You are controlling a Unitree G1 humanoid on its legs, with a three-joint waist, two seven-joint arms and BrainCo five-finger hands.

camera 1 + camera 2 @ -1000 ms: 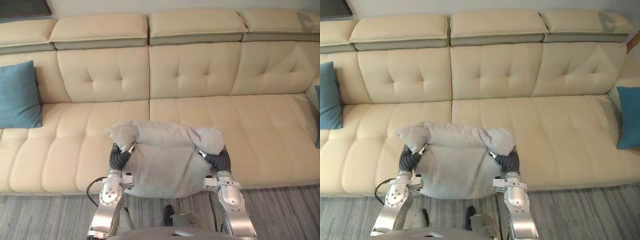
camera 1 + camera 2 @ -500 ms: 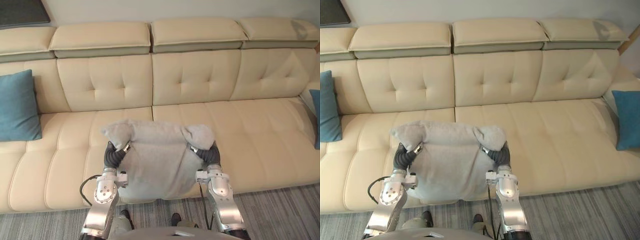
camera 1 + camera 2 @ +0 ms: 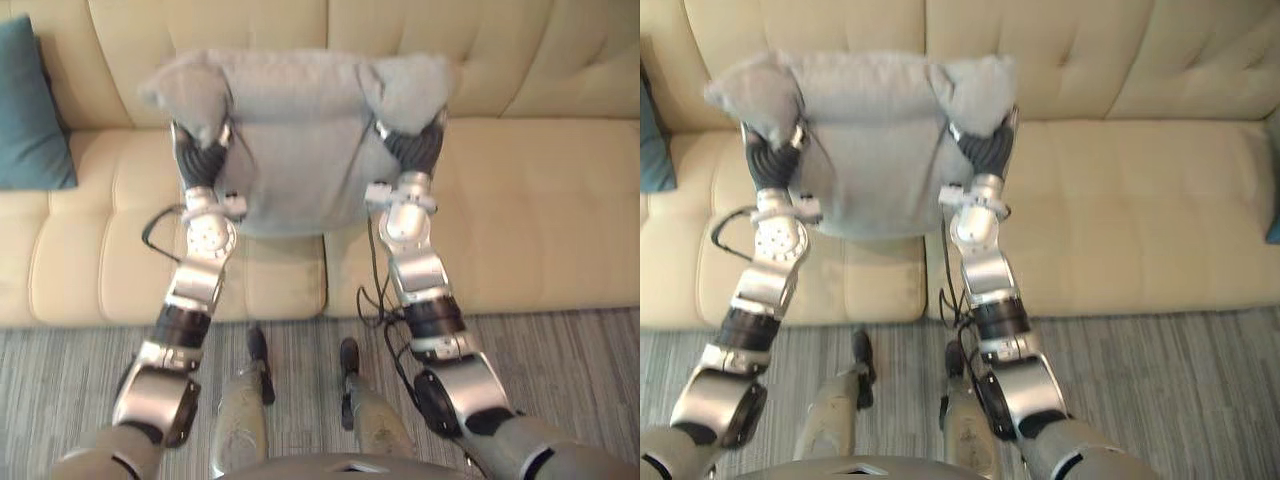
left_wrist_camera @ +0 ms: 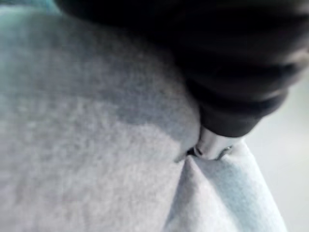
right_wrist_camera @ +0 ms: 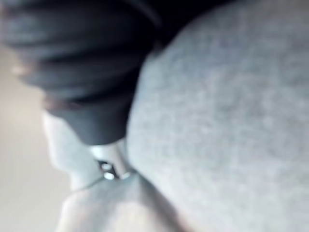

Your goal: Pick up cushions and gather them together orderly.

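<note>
– Cream tufted sofa [image 3: 520, 200] across the background, striped carpet [image 3: 580, 360] at six o'clock. What are you carrying?

– I carry the grey cushion [image 3: 295, 130], at twelve o'clock in the head views. It sits between my left hand [image 3: 200, 155] at its nine o'clock edge and my right hand [image 3: 413, 150] at its three o'clock edge. Its upper corners flop over both dark wrist covers. It appears raised off the seat.

– Are the hands clenched on it?

– Yes. Each hand is closed on a pinched fold of the cloth. The wrist views show metal fingertips pinching the fabric.

– Where does it go?

– I judge the goal to be the seat at twelve o'clock, up against the backrest.

– How is this step done well?

– I would keep equal inward pressure from both sides, since soft filling sags and may slip. I would hold the top edge level and swing both arms together straight ahead. I would then stand the cushion upright against the backrest, and release only once the seat bears it.
</note>
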